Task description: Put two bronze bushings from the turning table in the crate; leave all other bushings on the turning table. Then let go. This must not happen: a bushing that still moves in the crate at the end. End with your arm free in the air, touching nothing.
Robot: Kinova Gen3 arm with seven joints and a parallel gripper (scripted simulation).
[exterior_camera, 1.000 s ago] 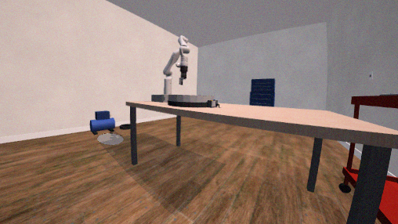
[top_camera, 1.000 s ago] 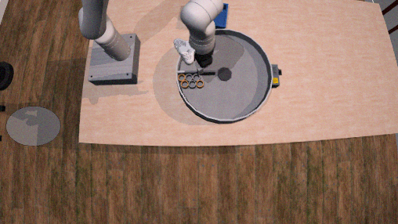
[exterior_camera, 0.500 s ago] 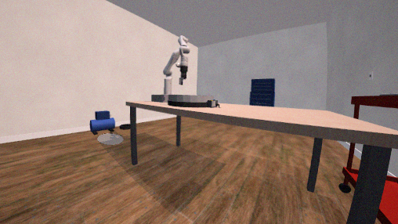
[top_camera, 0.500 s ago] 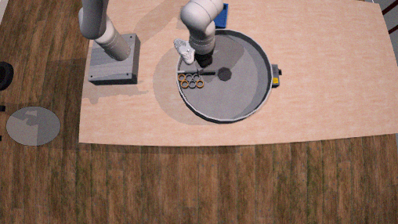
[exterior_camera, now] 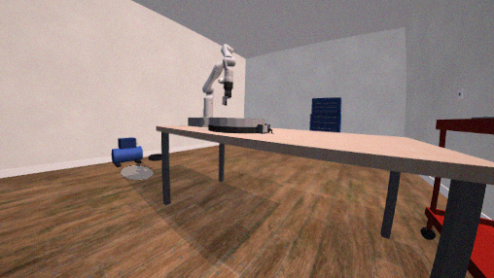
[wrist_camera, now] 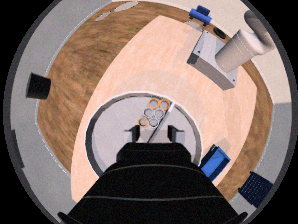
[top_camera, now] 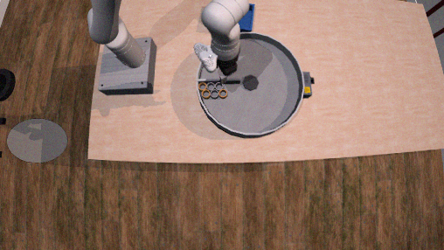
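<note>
The round grey turning table (top_camera: 250, 83) stands in the middle of the wooden table top. A tight cluster of ring-shaped bushings (top_camera: 212, 90) lies near its left rim. Among them are bronze ones (top_camera: 202, 86) (top_camera: 223, 93) and grey ones (top_camera: 211, 86). The cluster also shows in the wrist view (wrist_camera: 154, 112). My gripper (top_camera: 227, 70) hangs open and empty well above the turning table, just behind the cluster; its fingers frame the cluster in the wrist view (wrist_camera: 154, 135). The blue crate (top_camera: 246, 17) sits just behind the turning table, partly hidden by my arm, and shows in the wrist view (wrist_camera: 214, 161).
My arm's grey base block (top_camera: 127, 65) stands on the table left of the turning table. A small box with a yellow mark (top_camera: 307, 85) is fixed at the turning table's right rim. A dark hub (top_camera: 250, 82) marks its centre.
</note>
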